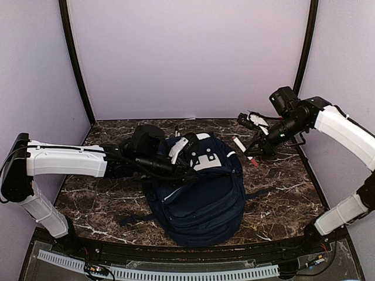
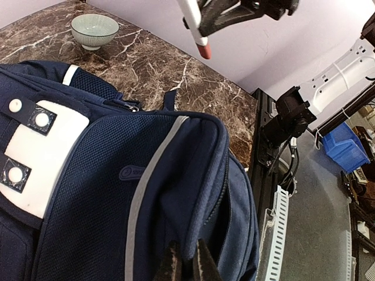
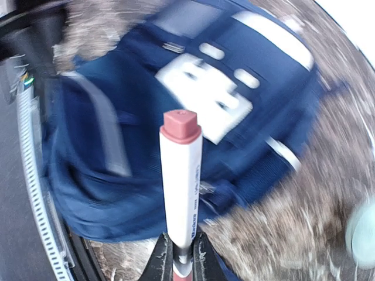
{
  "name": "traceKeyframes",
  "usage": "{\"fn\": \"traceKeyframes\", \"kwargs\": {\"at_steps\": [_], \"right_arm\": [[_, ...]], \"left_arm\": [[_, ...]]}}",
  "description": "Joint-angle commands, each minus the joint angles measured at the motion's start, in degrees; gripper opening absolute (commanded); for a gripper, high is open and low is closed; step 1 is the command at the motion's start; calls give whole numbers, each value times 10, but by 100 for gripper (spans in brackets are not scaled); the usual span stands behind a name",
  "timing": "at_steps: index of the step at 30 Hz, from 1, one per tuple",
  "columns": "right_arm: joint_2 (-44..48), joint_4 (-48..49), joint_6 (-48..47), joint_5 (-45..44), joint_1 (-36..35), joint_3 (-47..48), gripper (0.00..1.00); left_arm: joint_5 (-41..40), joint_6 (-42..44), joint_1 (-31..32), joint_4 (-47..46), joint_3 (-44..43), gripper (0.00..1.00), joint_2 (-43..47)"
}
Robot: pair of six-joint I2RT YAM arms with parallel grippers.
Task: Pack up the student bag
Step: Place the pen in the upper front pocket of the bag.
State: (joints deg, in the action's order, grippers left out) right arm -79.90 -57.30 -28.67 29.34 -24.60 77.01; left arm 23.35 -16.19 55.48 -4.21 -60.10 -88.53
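Progress looks well along, though nothing can be seen inside the bag (image 1: 199, 199): its inside is hidden, so what it holds I cannot tell. The bag lies flat in the middle of the desk (image 1: 281, 193), front side up, its white patch toward the far wall and its straps trailing out at the sides. The left fingers (image 2: 205, 266) are closed tight on the fabric edge of a pocket along the bag's near side, pinching that rim between them; the zip there looks parted, with a dark gap beside the pinch, so the opening step seems done or nearly so. The right fingers (image 3: 163, 260) are closed around a white marker (image 1: 243, 149) with a red cap, gripping it near one end and holding it in the air to the right of the bag, clear of the desk and apart from the fabric. What remains, as I judge it, is carrying the marker over to the held pocket and dropping it in. A pale bowl (image 2: 94, 29) sits on the desk to the right of the bag; whether it belongs to the packing I cannot tell.
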Motion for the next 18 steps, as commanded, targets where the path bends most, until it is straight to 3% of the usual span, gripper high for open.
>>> {"fn": "traceKeyframes", "kwargs": {"at_steps": [1,9,18], "right_arm": [[15,-31,-53,39,-81,23,6],[9,-58,-82,-61,-253,74,6],[-22,0,-99,-224,-387,45,6]], "left_arm": [[13,-16,-3,-56,-34,0,-9],[18,-35,-5,-74,-40,0,-20],[13,-49,-11,-85,-35,0,-5]]}}
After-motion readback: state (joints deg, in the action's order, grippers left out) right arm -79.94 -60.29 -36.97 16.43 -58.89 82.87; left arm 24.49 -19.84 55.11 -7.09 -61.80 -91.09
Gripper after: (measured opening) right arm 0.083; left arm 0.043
